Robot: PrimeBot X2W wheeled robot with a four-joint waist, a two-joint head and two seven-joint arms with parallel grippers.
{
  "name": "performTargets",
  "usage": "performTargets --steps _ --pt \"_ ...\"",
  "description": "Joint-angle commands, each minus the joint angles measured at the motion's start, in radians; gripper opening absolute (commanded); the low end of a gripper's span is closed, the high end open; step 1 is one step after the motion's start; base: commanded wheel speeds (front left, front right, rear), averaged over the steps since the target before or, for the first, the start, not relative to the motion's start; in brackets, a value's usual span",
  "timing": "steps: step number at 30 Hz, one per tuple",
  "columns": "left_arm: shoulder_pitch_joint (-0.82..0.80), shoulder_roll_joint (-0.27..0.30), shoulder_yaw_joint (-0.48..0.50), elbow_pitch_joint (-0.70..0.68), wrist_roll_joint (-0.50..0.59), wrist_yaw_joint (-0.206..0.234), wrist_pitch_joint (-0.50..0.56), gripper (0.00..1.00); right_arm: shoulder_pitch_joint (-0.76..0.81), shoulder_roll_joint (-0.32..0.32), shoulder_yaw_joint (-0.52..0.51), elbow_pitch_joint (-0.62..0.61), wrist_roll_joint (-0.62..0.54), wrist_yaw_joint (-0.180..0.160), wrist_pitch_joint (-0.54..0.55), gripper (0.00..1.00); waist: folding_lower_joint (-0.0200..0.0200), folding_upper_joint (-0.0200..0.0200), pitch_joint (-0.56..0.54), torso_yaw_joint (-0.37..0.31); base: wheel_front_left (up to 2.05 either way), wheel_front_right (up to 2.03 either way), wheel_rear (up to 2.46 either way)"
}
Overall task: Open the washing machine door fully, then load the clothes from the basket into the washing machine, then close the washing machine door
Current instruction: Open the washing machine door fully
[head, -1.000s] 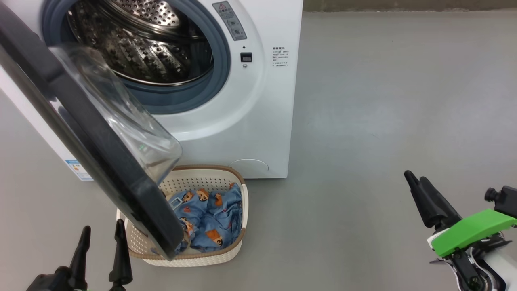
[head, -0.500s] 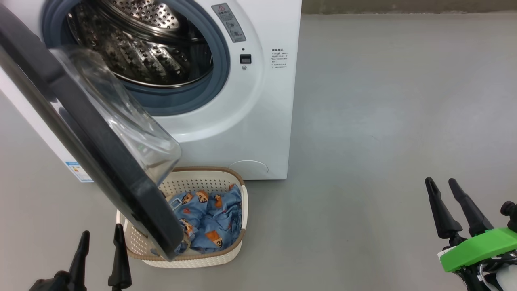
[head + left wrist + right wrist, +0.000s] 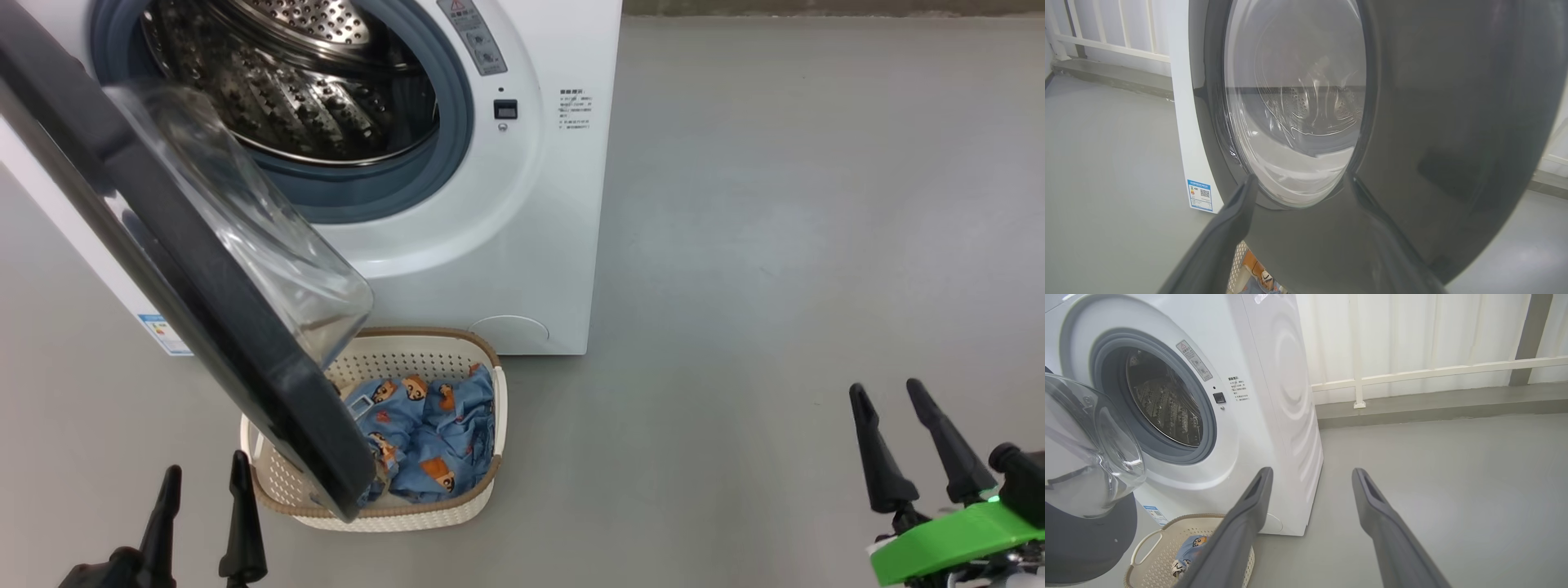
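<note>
Head camera looks down; left wrist faces the door (image 3: pixel 1453 122) closely (right wrist farther); all share it.

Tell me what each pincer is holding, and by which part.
Nothing is held. The left pincer stands open beside the washing machine door; the right pincer stands open over the floor. The clothes lie in the basket.

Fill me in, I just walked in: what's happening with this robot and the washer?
The washing machine door stands swung open, and the drum of the washing machine looks empty. The clothes lie in the basket on the floor in front of it. The left gripper is open, facing the door's outer side; the right gripper is open off to the right. Neither holds anything.
</note>
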Motion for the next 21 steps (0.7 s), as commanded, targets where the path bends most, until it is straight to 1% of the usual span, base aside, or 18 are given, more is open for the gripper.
performTargets --steps 1,7,8,9,10,12,15,16,18,21 --pt "-0.025 0.006 0.035 -0.032 0.013 -0.005 -0.006 1.00 0.008 -0.011 0.007 -0.028 -0.016 0.007 -0.012 1.00 0.0000 0.0000 0.002 0.000 0.00 0.00 0.00" --pt "-0.027 0.004 0.039 -0.031 0.014 -0.005 -0.006 1.00 0.013 0.002 -0.002 -0.029 -0.035 0.007 -0.012 1.00 0.0000 0.0000 0.005 0.001 0.00 0.00 0.00" --pt "-0.030 0.004 0.042 -0.032 0.014 -0.005 -0.006 0.88 0.013 0.002 -0.003 -0.028 -0.036 0.007 -0.012 1.00 0.0000 0.0000 0.004 0.001 0.00 0.00 0.00" --pt "-0.033 0.003 0.046 -0.037 0.010 -0.005 -0.006 0.33 0.012 0.002 -0.005 -0.028 -0.037 0.007 -0.012 1.00 0.0000 0.0000 0.003 0.003 0.00 0.00 0.00" --pt "-0.037 0.002 0.050 -0.042 0.009 -0.005 -0.006 0.00 0.013 0.002 -0.006 -0.028 -0.038 0.007 -0.012 1.00 0.0000 0.0000 0.002 0.004 0.00 0.00 0.00" --pt "-0.045 0.001 0.062 -0.066 0.012 -0.005 -0.006 0.00 0.013 0.002 -0.007 -0.027 -0.039 0.007 -0.012 1.00 0.0000 0.0000 -0.001 0.006 0.00 0.00 0.00" --pt "-0.060 -0.001 0.097 -0.139 0.017 -0.005 -0.006 0.00 0.016 0.004 -0.010 -0.027 -0.041 0.007 -0.012 1.00 0.0000 0.0000 -0.007 0.011 0.00 0.00 0.00" --pt "-0.060 -0.001 0.097 -0.139 0.017 -0.005 -0.006 0.00 0.016 0.004 -0.010 -0.027 -0.041 0.007 -0.012 1.00 0.0000 0.0000 -0.007 0.011 0.00 0.00 0.00" --pt "-0.070 -0.004 0.117 -0.212 0.022 -0.005 -0.006 0.00 0.018 0.006 -0.011 -0.028 -0.041 0.007 -0.012 1.00 0.0000 0.0000 -0.011 0.014 0.00 0.00 0.00" --pt "-0.077 -0.008 0.115 -0.352 0.024 -0.005 -0.006 0.00 0.023 0.007 -0.010 -0.029 -0.042 0.007 -0.012 1.00 0.0000 0.0000 -0.018 0.016 0.00 0.00 0.00"
